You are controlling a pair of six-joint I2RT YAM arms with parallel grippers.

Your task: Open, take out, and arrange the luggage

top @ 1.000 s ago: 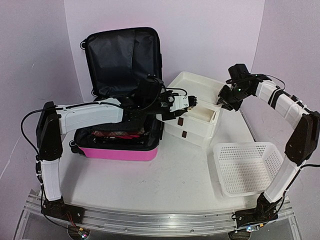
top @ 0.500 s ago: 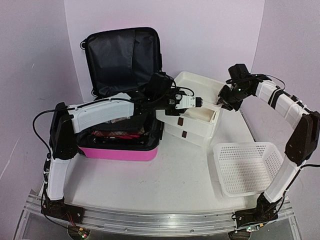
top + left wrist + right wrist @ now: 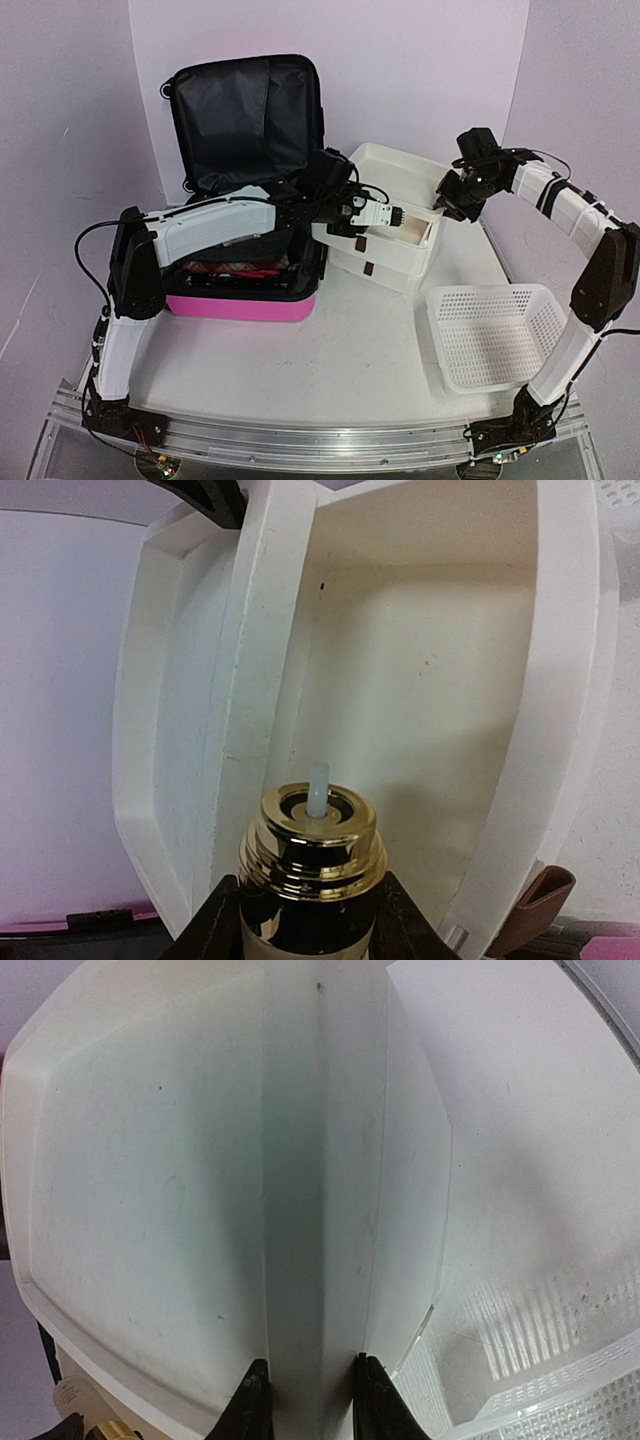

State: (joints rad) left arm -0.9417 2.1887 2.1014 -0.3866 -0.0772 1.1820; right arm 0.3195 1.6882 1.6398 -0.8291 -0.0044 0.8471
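The hot-pink luggage [image 3: 240, 305] lies open at the left, its black-lined lid [image 3: 245, 115] standing upright; items lie inside the lower half. My left gripper [image 3: 388, 213] reaches right from it and is shut on a bottle with a gold collar and white nozzle [image 3: 312, 850], held over the open top compartment [image 3: 420, 680] of the white drawer stack [image 3: 385, 255]. My right gripper [image 3: 447, 205] is shut on the edge of the stack's tray-like white top [image 3: 395, 170]; its fingers [image 3: 250, 1400] straddle that edge [image 3: 310, 1210].
A white mesh basket [image 3: 495, 330] stands at the front right, and its corner shows in the right wrist view [image 3: 560, 1400]. A brown drawer pull [image 3: 535, 910] sits on the stack's front. The purple backdrop walls close in behind and at both sides.
My left arm has stretched slightly further right and down, keeping the bottle over the open drawer compartment. The right arm has not moved.
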